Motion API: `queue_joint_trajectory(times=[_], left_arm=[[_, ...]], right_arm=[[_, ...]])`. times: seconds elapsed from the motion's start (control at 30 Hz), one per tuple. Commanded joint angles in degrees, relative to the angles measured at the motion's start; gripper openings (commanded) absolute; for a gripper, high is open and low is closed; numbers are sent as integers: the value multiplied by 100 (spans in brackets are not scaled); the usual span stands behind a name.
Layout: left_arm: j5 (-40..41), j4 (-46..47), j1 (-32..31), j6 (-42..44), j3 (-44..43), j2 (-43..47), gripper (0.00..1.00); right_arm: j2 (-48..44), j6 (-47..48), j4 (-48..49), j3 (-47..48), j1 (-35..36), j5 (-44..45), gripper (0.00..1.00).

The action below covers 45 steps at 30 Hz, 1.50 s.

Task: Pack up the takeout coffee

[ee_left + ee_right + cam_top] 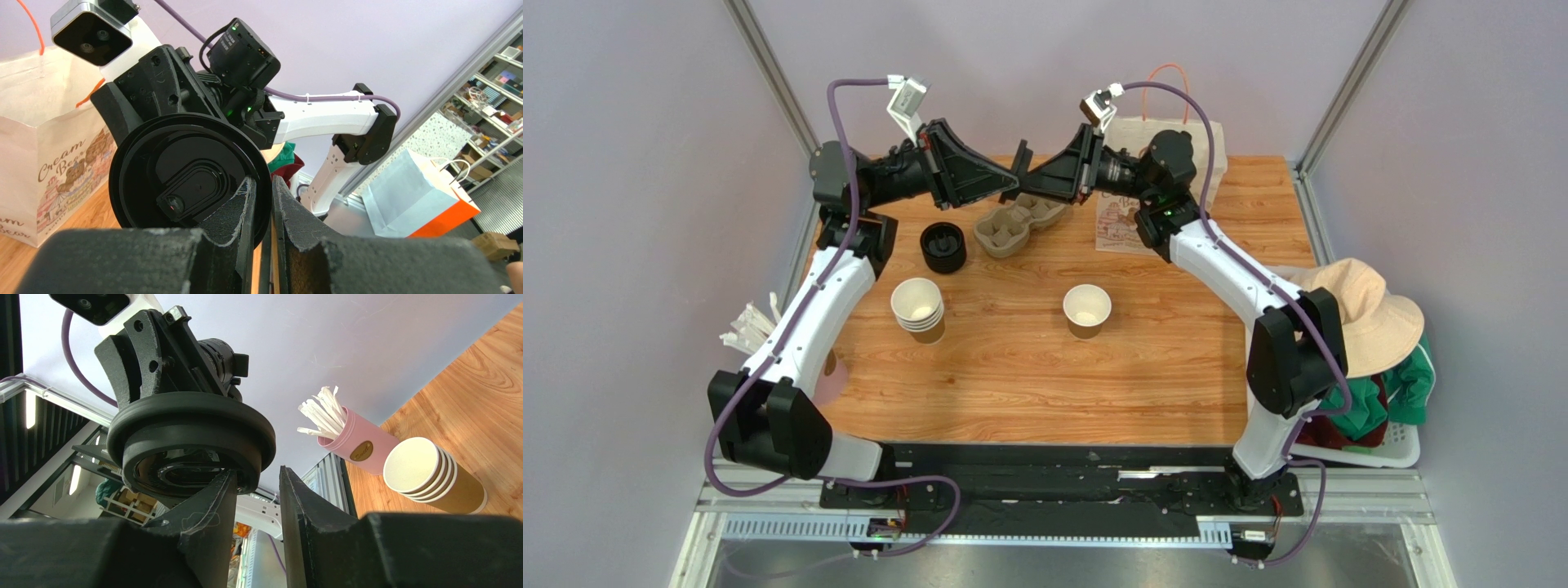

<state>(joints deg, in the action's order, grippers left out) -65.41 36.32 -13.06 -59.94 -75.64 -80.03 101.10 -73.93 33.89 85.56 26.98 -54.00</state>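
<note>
No lidded takeout coffee is in view. One lidless brown paper cup [1087, 309] stands mid-table. My left gripper [264, 180] [1010, 191] is raised over the back of the table, shut on the rim of a black sip lid [184, 177]. The right gripper [258, 471] [1026, 169] faces it from the other side. Its jaws are open, with a clear gap between them. The edge of the black lid [190, 432] sits right at its fingertips, beside one finger [221, 496]. From below the lid looks thick, and I cannot tell whether it is a single lid.
A stack of lidless cups [918, 306] [433, 474] stands left of centre. Behind it are a stack of black lids [944, 246] and a pulp cup carrier [1020, 227]. A printed paper bag [1161, 153] [43, 141] stands at the back. A pink straw holder [356, 441] sits at the left edge.
</note>
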Motion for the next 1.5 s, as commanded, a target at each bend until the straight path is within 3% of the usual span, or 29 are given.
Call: queue_joint_trajectory(times=[0.0, 0.27, 0.33, 0.43, 0.53, 0.63, 0.7, 0.73, 0.83, 0.93, 0.97, 1.0, 1.07, 1.1, 1.13, 1.2, 1.23, 1.37, 1.47], left_arm=[[54, 297, -30, -17, 14, 23, 1], [46, 323, -30, -26, 40, 14, 1], [46, 324, -30, -18, 58, 14, 2], [37, 315, -30, -17, 84, 14, 3], [28, 306, -30, 9, 93, 14, 20], [2, 236, -30, 53, 41, 31, 47], [-25, 87, -12, 149, -73, 49, 56], [-25, -105, 14, 202, -118, 49, 66], [-25, -221, 110, 281, -223, 75, 73], [-69, -430, 242, 404, -294, 119, 78], [-77, -589, 277, 509, -337, 171, 80], [-77, -791, 339, 806, -442, 198, 81], [1, -1878, 497, 1350, -635, 286, 84], [89, -2518, 532, 2311, -967, 312, 86], [211, -4099, 550, 2964, -1197, 330, 90], [712, -5235, 550, 4474, -1654, 356, 92], [861, -5858, 567, 4778, -1708, 383, 95], [1905, -6549, 576, 5799, -1604, 707, 99], [2532, -6769, 594, 6196, -1358, 901, 99]], right_arm=[[33, -78, 294, 57, 88, 3, 34], [103, -174, 381, 163, 97, -49, 24], [120, -192, 408, 189, 88, -67, 18], [121, -192, 408, 224, 79, -93, 0], [103, -174, 417, 207, 70, -102, 0], [42, -25, 250, 189, 9, -111, 0], [-28, 229, -57, 145, -35, -111, 0], [-64, 326, -180, 128, -96, -102, 0], [-195, 931, -891, 101, -254, -14, 0], [-406, 1923, -2110, 259, -395, 178, 0], [-476, 2231, -2950, 312, -430, 240, 0], [-547, 3000, -3445, 521, -448, 458, 0], [-801, 3506, -4438, 576, -545, 592, 0], [-872, 4091, -4913, 663, -562, 827, 0], [-907, 4454, -5405, 1003, -597, 951, 0], [-934, 5061, -6899, 1374, -598, 1354, 0], [-917, 5612, -7366, 1602, -598, 1479, 0], [-697, 6775, -9885, 2761, -580, 2085, 0], [-889, 7364, -10348, 2354, -571, 2699, 0]])
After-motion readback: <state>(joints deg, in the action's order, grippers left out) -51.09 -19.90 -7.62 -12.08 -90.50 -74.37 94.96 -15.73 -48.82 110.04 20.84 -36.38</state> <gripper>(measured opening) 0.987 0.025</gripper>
